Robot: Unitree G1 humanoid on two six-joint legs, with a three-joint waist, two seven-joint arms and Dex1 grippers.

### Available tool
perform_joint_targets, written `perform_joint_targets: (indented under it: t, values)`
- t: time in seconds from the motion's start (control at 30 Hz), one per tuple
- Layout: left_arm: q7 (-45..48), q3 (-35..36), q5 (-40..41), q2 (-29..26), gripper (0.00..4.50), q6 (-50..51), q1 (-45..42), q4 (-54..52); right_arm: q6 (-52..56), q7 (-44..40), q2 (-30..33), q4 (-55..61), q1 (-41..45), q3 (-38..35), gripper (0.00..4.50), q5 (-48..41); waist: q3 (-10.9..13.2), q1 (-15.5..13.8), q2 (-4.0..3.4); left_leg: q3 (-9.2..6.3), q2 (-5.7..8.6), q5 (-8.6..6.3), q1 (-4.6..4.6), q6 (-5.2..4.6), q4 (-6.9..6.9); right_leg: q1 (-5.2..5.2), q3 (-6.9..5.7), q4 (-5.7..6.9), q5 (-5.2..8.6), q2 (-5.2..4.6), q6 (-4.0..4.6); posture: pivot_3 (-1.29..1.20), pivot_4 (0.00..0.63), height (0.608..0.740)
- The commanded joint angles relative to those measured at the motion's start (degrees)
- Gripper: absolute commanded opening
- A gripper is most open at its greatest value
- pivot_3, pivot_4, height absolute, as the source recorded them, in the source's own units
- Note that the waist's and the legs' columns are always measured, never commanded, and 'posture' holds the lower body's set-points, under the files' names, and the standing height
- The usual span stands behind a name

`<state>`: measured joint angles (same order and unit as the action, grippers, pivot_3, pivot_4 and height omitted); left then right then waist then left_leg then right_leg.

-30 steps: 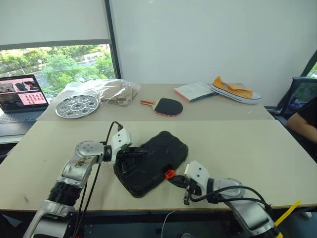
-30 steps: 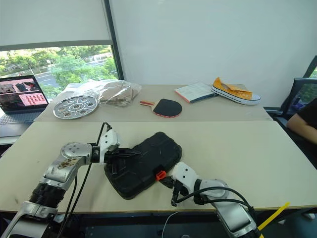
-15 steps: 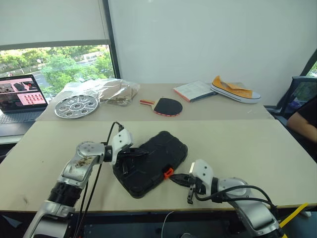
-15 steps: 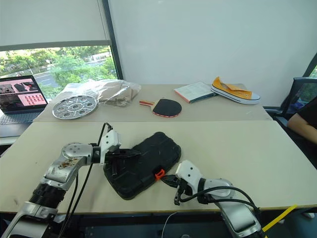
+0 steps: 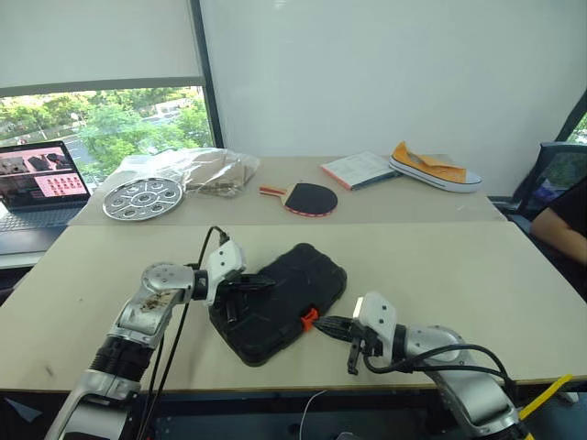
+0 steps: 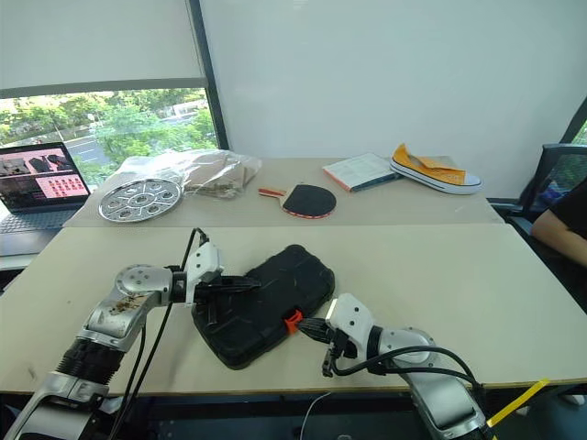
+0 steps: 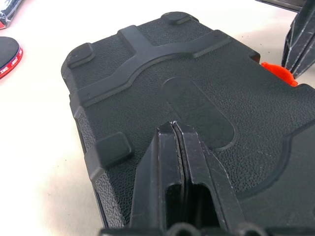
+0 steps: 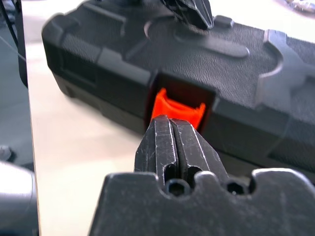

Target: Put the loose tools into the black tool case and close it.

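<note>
The black tool case (image 5: 284, 293) lies closed on the near table, its lid down. My left gripper (image 5: 266, 280) is shut, and its tips rest on the textured lid (image 7: 147, 64). At the case's front edge my right gripper (image 5: 323, 323) is shut too, with its tips (image 8: 170, 120) right against the small orange latch (image 8: 177, 105). Neither gripper holds anything. The loose tools are out of view.
On the far table lie a table tennis paddle (image 5: 310, 197), a round metal tray (image 5: 142, 196), a crumpled plastic bag (image 5: 206, 168), a book (image 5: 360, 169) and a yellow shoe (image 5: 436, 165). A laptop (image 5: 37, 179) stands at the left. A person's arm (image 5: 564, 229) shows at the right edge.
</note>
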<state>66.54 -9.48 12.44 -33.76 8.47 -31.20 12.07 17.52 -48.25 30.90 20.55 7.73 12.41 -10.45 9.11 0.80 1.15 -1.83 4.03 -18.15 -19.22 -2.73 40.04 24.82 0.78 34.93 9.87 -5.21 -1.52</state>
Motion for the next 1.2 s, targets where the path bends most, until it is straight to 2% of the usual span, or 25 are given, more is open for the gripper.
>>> perform_joint_targets:
  t: [0.03,0.77,0.9,0.97,1.07,1.13,1.17,1.2]
  values:
    - [0.68,-3.24,-3.09,-0.22,0.06,1.42,2.67,3.17,1.38,0.61,0.44,0.97,0.4,0.34,0.04,0.39,0.0,0.0,-0.01,0.0,0.0,0.0,0.0,0.0,-0.01,0.0,0.0,-0.01,0.0,0.0,0.0,0.0,0.15,0.74]
    - [-0.5,-3.32,-2.17,-1.13,0.06,9.17,4.03,-2.8,-0.95,3.2,-6.6,-5.8,6.88,3.61,0.04,2.67,0.0,0.28,-0.01,0.0,-0.04,0.02,-0.02,0.04,-0.09,0.09,0.0,-0.02,0.01,0.04,-0.01,0.0,0.15,0.74]
    - [0.01,2.35,2.84,-0.76,0.06,6.55,6.52,-4.39,-0.68,1.48,-5.19,-2.83,5.02,1.23,0.04,0.4,0.0,0.57,-0.01,0.01,-0.04,0.03,-0.04,0.04,-0.16,0.18,0.03,-0.02,0.0,0.03,0.01,0.0,0.15,0.74]
    - [-0.16,7.6,6.14,-1.18,0.06,4.11,8.42,-5.45,-0.01,-0.6,-2.61,0.19,1.96,-2.05,0.04,-2.89,0.02,0.48,-0.04,0.03,-0.05,0.04,-0.1,0.07,-0.22,0.3,0.03,0.0,0.01,0.01,0.03,0.0,0.15,0.74]
    - [1.03,13.28,9.52,-3.64,0.79,1.82,11.8,-7.25,0.12,-3.21,1.0,3.36,-2.03,-6.99,0.83,-7.1,0.03,0.51,-0.04,0.03,-0.08,0.01,-0.12,0.08,-0.3,0.36,0.02,-0.03,0.05,-0.03,0.09,0.0,0.15,0.74]
    - [0.87,17.15,9.96,-6.12,1.68,-0.19,14.83,-8.04,-1.99,-5.13,4.26,3.56,-5.14,-10.68,1.7,-7.91,0.05,0.51,-0.03,0.03,-0.14,-0.06,-0.13,0.1,-0.3,0.35,-0.02,-0.1,0.06,0.02,0.1,0.0,0.15,0.74]
    - [0.65,18.29,10.17,-6.91,1.95,-0.74,15.77,-8.26,-2.82,-5.69,5.3,3.44,-6.11,-11.78,1.9,-8.04,0.09,0.34,-0.02,0.05,-0.16,-0.07,-0.13,0.1,-0.31,0.36,-0.02,-0.13,0.06,0.03,0.1,0.0,0.15,0.74]
    - [0.51,19.85,10.46,-8.08,2.41,-0.96,17.2,-8.3,-3.94,-6.54,6.48,2.87,-7.36,-13.29,2.36,-8.32,0.12,0.06,0.03,0.05,-0.15,-0.09,-0.16,0.07,-0.31,0.35,-0.05,-0.15,0.07,0.03,0.11,0.0,0.15,0.74]
